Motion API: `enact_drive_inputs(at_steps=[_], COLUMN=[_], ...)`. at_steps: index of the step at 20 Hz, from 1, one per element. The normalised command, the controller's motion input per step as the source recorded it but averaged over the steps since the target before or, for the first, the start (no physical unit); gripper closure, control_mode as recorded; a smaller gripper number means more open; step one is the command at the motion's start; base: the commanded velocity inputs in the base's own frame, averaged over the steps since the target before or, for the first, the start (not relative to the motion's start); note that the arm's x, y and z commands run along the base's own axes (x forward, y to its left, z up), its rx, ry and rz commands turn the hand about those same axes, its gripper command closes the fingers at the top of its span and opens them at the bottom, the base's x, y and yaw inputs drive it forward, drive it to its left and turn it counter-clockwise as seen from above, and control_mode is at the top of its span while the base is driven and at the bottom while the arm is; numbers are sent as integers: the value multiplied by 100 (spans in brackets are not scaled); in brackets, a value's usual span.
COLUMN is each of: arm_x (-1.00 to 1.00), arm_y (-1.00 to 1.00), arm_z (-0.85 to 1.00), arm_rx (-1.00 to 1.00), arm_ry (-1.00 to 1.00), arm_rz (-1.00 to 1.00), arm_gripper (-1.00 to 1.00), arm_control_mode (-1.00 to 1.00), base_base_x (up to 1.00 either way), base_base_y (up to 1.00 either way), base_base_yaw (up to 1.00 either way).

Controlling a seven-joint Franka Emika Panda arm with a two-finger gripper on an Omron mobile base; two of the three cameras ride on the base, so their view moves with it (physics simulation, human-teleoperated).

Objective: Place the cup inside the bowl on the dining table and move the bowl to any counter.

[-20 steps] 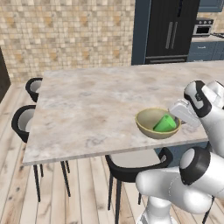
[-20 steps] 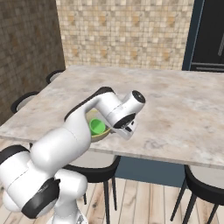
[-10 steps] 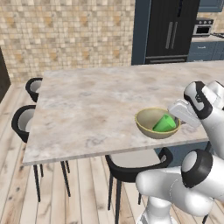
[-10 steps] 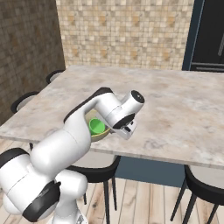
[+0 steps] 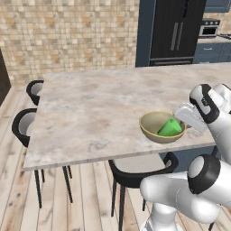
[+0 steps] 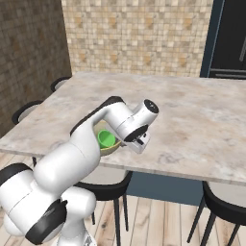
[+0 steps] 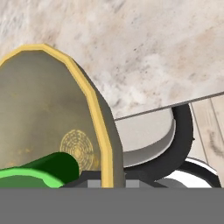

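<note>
- Nearest the robot, the end effector [image 5: 184, 121] is seen at the bowl's [image 5: 160, 127] right-hand rim, at the table's near edge; in the hand view the yellowish rim [image 7: 97, 114] runs straight down between the dark finger tips.
- The jaws are nearly closed, with only a narrow gap, and are judged to be pinched on the bowl's wall, one finger inside and one outside.
- Little is found to have changed over the last second: the arm, the bowl and the cup [image 5: 170, 127] sit in the same places as in the earlier pictures, and the grip has not widened or narrowed.
- This stillness is taken to mean that the grasp is settled and that the lift has not begun; the bowl appears to rest on the table [image 5: 94, 108].
- The cup lies tipped on its side inside the bowl, against the wall nearest the end effector [image 6: 139, 141], so the first part of the task is judged done.
- The carrying of the bowl to a counter remains; a rim pinch could let the bowl tilt and the loose cup roll.
- Further off, dark chairs [image 5: 25, 125] are tucked at the table's left side, and a tiled wall [image 5: 67, 36] and a dark fridge [image 5: 173, 29] stand beyond.
</note>
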Motion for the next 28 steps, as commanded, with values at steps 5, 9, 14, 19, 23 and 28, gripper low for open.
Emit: enact_drive_inputs(at_steps=[5, 9, 14, 19, 23, 28], arm_x=[0, 0, 0, 0, 0, 0], arm_y=[0, 0, 0, 0, 0, 0], arm_z=[0, 0, 0, 0, 0, 0], arm_rx=[0, 0, 0, 0, 0, 0], arm_ry=[0, 0, 0, 0, 0, 0], arm_rz=[0, 0, 0, 0, 0, 0], arm_gripper=[100, 100, 100, 100, 100, 100], arm_control_mode=[-100, 100, 100, 100, 100, 100], base_base_x=[0, 0, 0, -29, -73, -59], base_base_y=[0, 0, 0, -10, -35, -45], base_base_yaw=[0, 0, 0, 0, 0, 0])
